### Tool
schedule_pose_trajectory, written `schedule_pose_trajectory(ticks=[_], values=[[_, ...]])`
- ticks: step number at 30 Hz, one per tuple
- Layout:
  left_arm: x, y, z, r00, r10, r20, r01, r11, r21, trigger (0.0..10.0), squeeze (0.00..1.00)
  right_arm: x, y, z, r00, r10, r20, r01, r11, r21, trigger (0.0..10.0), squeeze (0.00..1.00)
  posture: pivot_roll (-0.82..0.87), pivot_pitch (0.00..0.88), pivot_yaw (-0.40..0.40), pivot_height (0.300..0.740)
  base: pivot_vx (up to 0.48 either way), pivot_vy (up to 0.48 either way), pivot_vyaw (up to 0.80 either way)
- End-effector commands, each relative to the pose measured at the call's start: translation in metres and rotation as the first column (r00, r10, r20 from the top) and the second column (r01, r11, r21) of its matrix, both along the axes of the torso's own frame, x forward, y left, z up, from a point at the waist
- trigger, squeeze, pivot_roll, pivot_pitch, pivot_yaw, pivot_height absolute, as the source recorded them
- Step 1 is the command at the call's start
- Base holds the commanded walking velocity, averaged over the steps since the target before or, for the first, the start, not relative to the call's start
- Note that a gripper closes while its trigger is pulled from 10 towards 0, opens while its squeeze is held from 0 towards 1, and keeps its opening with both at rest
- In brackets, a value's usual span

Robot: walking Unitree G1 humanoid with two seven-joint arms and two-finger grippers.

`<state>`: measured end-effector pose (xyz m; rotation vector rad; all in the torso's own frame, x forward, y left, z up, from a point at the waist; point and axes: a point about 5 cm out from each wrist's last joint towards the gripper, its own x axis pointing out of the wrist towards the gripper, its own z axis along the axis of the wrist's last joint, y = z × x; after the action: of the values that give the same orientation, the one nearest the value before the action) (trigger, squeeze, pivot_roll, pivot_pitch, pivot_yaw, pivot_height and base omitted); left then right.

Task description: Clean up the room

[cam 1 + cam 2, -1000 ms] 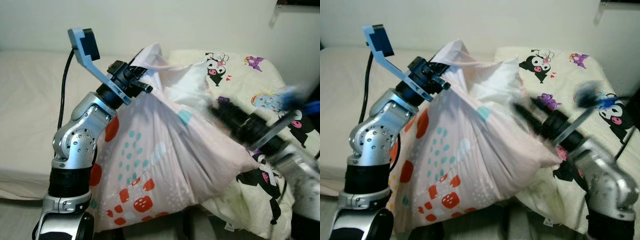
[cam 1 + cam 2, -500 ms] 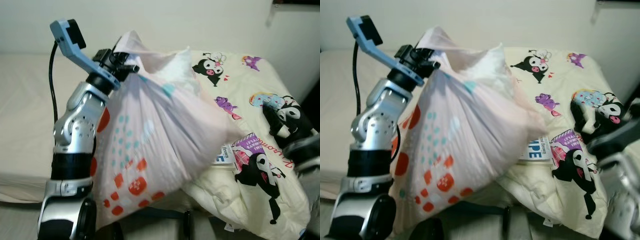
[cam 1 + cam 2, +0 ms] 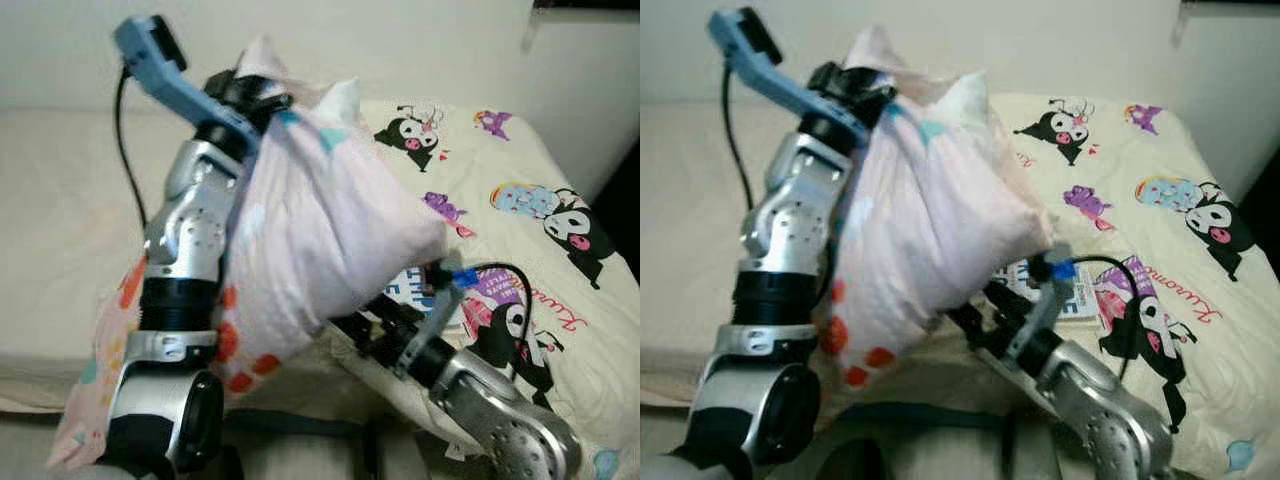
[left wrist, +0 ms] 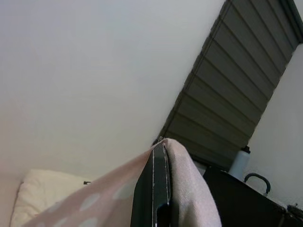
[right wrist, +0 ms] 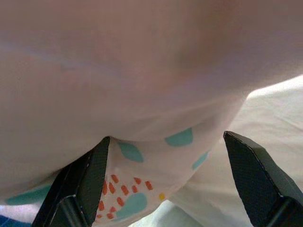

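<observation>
One pillow (image 3: pixel 320 220) | held up above the bed (image 3: pixel 60 200), long axis hanging down | left gripper (image 3: pixel 245 90) clamped on its top corner | right gripper (image 5: pixel 165 184) spread wide, just beneath its lower bulge, the nearer arm | cartoon blanket (image 3: pixel 540 230) alongside

A plain cream mattress (image 3: pixel 60 200) lies on the left — a bare white wall (image 3: pixel 380 40) stands far behind.
</observation>
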<state>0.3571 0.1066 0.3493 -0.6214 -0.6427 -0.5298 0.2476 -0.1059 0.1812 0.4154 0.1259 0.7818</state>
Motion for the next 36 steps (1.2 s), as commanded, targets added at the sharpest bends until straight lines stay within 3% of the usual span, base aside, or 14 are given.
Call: schedule_pose_trajectory(ticks=[1, 3, 4, 6, 11, 17, 19, 21, 24, 30, 33, 34, 36], values=[[-0.003, -0.008, 0.012, 0.999, -0.002, 0.049, 0.002, 1.000, -0.002, 0.0, 0.00, -0.008, 0.011, 0.002, 0.995, 0.097, 0.017, -0.097, 0.995, -0.013, 10.0, 1.00, -0.18, 0.096, 0.037, 0.606, 0.000, 0.000, 0.00], [-0.002, -0.011, 0.011, 0.999, 0.000, 0.048, 0.000, 1.000, -0.006, 0.0, 0.00, -0.027, 0.021, 0.003, 0.969, 0.248, 0.018, -0.247, 0.969, -0.026, 10.0, 1.00, -0.18, 0.097, 0.032, 0.606, 0.000, 0.000, 0.00], [-0.002, -0.011, 0.011, 0.999, 0.000, 0.048, 0.000, 1.000, -0.006, 0.0, 0.00, -0.027, 0.021, 0.003, 0.969, 0.248, 0.018, -0.247, 0.969, -0.026, 10.0, 1.00, -0.18, 0.097, 0.032, 0.606, 0.000, 0.000, 0.00], [-0.001, -0.012, 0.010, 0.999, 0.004, 0.044, -0.003, 1.000, -0.010, 0.0, 0.00, -0.050, 0.024, -0.007, 0.928, 0.372, -0.039, -0.374, 0.924, -0.077, 10.0, 1.00, -0.19, 0.096, 0.031, 0.606, 0.000, 0.000, 0.00], [0.002, -0.012, 0.010, 0.999, 0.010, 0.040, -0.009, 1.000, -0.015, 0.0, 0.00, -0.063, 0.017, -0.021, 0.909, 0.398, -0.126, -0.414, 0.898, -0.149, 10.0, 1.00, -0.20, 0.093, 0.036, 0.606, 0.000, 0.000, 0.00], [0.006, -0.012, 0.011, 0.999, 0.016, 0.039, -0.016, 1.000, -0.021, 0.0, 0.00, -0.072, 0.015, -0.023, 0.892, 0.427, -0.150, -0.447, 0.884, -0.138, 10.0, 1.00, -0.20, 0.093, 0.036, 0.606, 0.000, 0.000, 0.00], [0.007, -0.012, 0.012, 0.999, 0.018, 0.038, -0.017, 1.000, -0.022, 0.0, 0.00, -0.068, 0.015, -0.022, 0.910, 0.393, -0.132, -0.409, 0.901, -0.140, 10.0, 1.00, -0.21, 0.091, 0.044, 0.606, 0.000, 0.000, 0.00], [0.008, -0.016, 0.013, 0.999, 0.011, 0.038, -0.010, 1.000, -0.029, 0.0, 0.00, -0.047, 0.013, -0.016, 0.964, 0.257, -0.064, -0.264, 0.956, -0.131, 10.0, 1.00, -0.21, 0.090, 0.047, 0.606, 0.000, 0.000, 0.00], [0.006, -0.022, 0.013, 0.999, -0.005, 0.043, 0.006, 0.999, -0.031, 0.0, 0.00, -0.021, 0.009, -0.013, 0.996, 0.074, -0.054, -0.080, 0.991, -0.105, 10.0, 1.00, -0.21, 0.090, 0.048, 0.606, 0.000, 0.000, 0.00], [0.006, -0.026, 0.010, 0.999, -0.010, 0.039, 0.011, 0.999, -0.035, 0.0, 0.00, -0.008, 0.010, -0.014, 0.992, -0.057, -0.112, 0.048, 0.995, -0.083, 10.0, 1.00, -0.21, 0.097, 0.040, 0.606, 0.000, 0.000, 0.00], [0.006, -0.026, 0.010, 0.999, -0.009, 0.037, 0.010, 0.999, -0.037, 0.0, 0.00, -0.008, 0.011, -0.016, 0.988, -0.069, -0.136, 0.057, 0.995, -0.088, 10.0, 1.00, -0.21, 0.097, 0.040, 0.606, 0.000, 0.000, 0.00], [0.007, -0.024, 0.009, 0.999, -0.004, 0.033, 0.005, 0.999, -0.042, 0.0, 0.00, -0.017, 0.011, -0.030, 0.969, -0.100, -0.227, 0.076, 0.991, -0.114, 10.0, 1.00, -0.22, 0.106, 0.038, 0.606, 0.000, 0.000, 0.00], [0.007, -0.024, 0.009, 0.999, -0.002, 0.033, 0.004, 0.999, -0.043, 0.0, 0.00, -0.019, 0.010, -0.034, 0.962, -0.114, -0.250, 0.085, 0.989, -0.124, 10.0, 1.00, -0.22, 0.108, 0.039, 0.606, 0.000, 0.000, 0.00]])
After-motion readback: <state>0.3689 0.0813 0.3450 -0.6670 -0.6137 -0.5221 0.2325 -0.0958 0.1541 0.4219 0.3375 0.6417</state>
